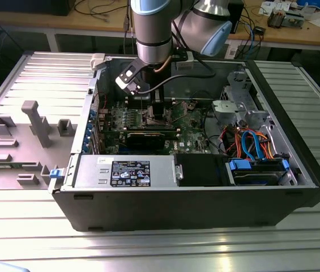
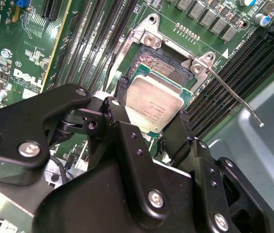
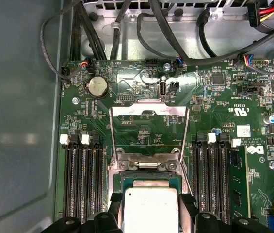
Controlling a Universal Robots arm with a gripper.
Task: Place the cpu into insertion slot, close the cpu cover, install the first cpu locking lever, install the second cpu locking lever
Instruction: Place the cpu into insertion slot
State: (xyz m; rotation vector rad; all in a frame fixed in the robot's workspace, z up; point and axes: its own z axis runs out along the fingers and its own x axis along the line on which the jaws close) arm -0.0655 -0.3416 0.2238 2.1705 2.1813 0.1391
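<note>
**Entry: cpu placement, the step in hand**

**Setting.** An open computer case (image 1: 193, 198) lies on the ribbed metal desk (image 1: 148, 249). The arm (image 1: 154, 28) reaches down into it over the green circuit board (image 3: 214, 111).

**Hand.** We record the hand (image 2: 151, 110) as clamped on the cpu (image 2: 153, 103), with one black finger against each of two opposite edges.

**Cpu.** Its silver top faces up and it sits over the insertion slot (image 2: 162, 68), though not squarely. In the second wrist view it covers the near part of the socket, leaving a strip of the dark contact field bare on the far side. We cannot tell whether it touches the socket.

**Cpu cover** (image 3: 149, 109). It is swung open just beyond the socket, and the board shows through its window.

**Locking lever** (image 2: 233, 94). One thin wire lever stands released, angling away beside the socket.

**Memory slots** (image 3: 81, 179). Long dark rows flank the socket on both sides.

**Assessment.** We judge the first step to be under way, with the cover and lever steps not yet done.

- The chip wants to be level, with its edges parallel to the silvery rim and centred over it.
- It should go straight down, never sliding across the contacts, which we take to bend easily.
- The grip should hold until the chip lies flat inside the rim.
- The fingers should keep off the raised cover and the lever.
</note>
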